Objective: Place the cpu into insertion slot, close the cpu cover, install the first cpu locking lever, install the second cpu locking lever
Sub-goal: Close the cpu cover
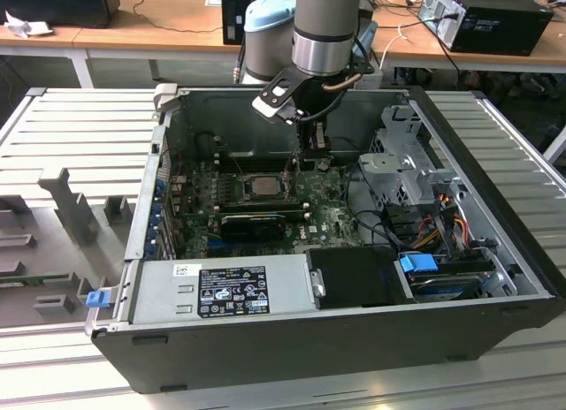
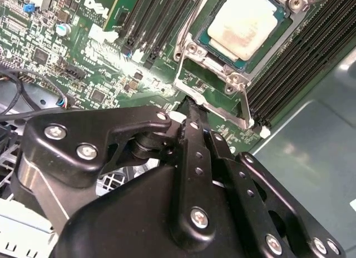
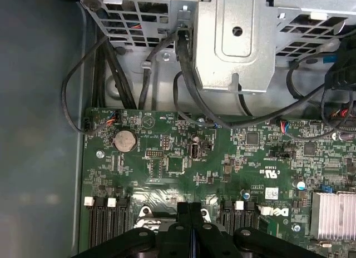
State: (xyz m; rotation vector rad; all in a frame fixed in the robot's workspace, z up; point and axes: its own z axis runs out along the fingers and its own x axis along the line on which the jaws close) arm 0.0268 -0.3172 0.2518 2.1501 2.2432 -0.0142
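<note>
My jaws were pressed together, the two fingers [image 3: 182, 222] meeting along a thin seam, and nothing was held between them. In the second wrist view the tip of one finger [image 2: 193, 116] was right at the metal tongue on the near edge of the cpu cover [image 2: 196, 53]. I could not tell whether it touched.

The cpu [image 2: 245, 21] sat in the insertion slot [image 1: 284, 183], its silvery-tan face up and uncovered. The cover's frame stood open, tilted up at one side of the chip. A thin wire lever [image 2: 244, 102] ran along one side of the socket, between it and a bank of long black memory slots [image 2: 295, 63]. I could not make out whether it was hooked down. In the exterior view a thin rod [image 1: 292, 167] stood up just beside the chip [image 1: 263, 186].

My arm [image 1: 329, 26] reached down into the open computer case [image 1: 495, 189], which lay on its side on a ribbed metal tabletop [image 1: 80, 136]. I hung over the green board [image 3: 222, 174], near the socket on the side toward the metal drive cage [image 3: 239, 41]. A coin battery [image 3: 124, 140] sat on the board, black cables [image 3: 72, 97] looped past its edge, and a finned heatsink [image 3: 334, 213] stood at one corner. The grey power supply [image 1: 221, 291] lay along the case's near wall.
</note>
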